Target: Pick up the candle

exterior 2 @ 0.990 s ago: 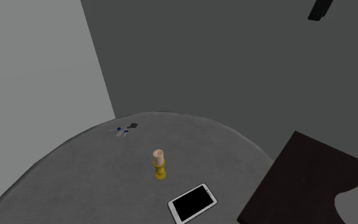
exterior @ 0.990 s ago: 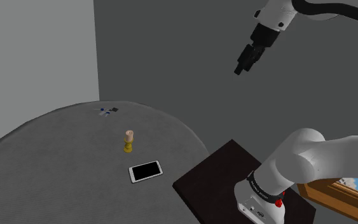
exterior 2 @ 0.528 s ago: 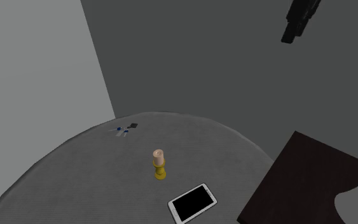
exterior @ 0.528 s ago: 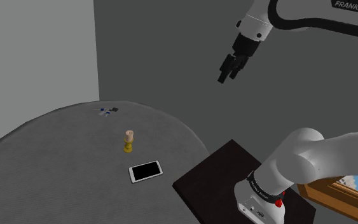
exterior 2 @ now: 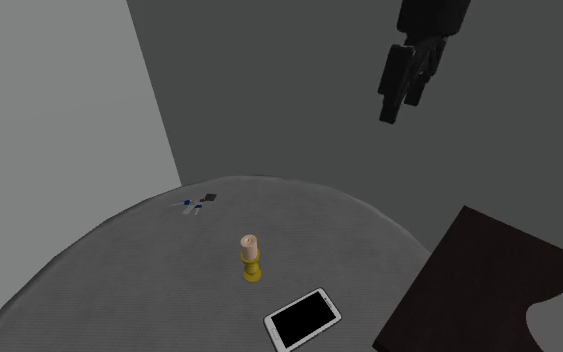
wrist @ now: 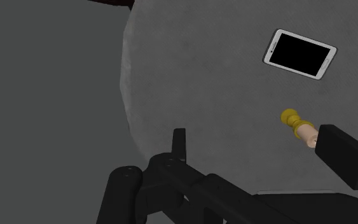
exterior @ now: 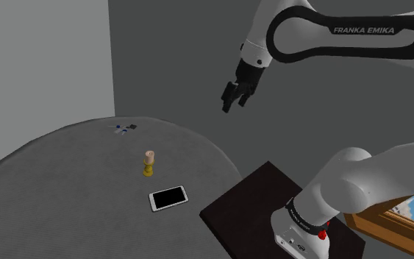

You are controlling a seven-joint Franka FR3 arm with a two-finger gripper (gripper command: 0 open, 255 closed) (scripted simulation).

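Item count: one pale peach cylindrical candle on a yellow holder (exterior: 148, 162), one flat white phone with a black screen (exterior: 169, 197) and one small cluster of keys with blue tags (exterior: 124, 128), all on one round grey surface (exterior: 58, 191). The candle stands upright near the surface's middle. The phone lies near it on my stand's side, and the keys are well apart at the far rim. My black claw (exterior: 229, 103) hangs high above, well apart from the candle, released, with its fingers (wrist: 179, 143) spread and grasping nothing. The shoulder view adds my dark box stand (exterior: 249, 204) and one wood-framed picture (exterior: 378, 221). The wrist view looks down on the candle and the phone.
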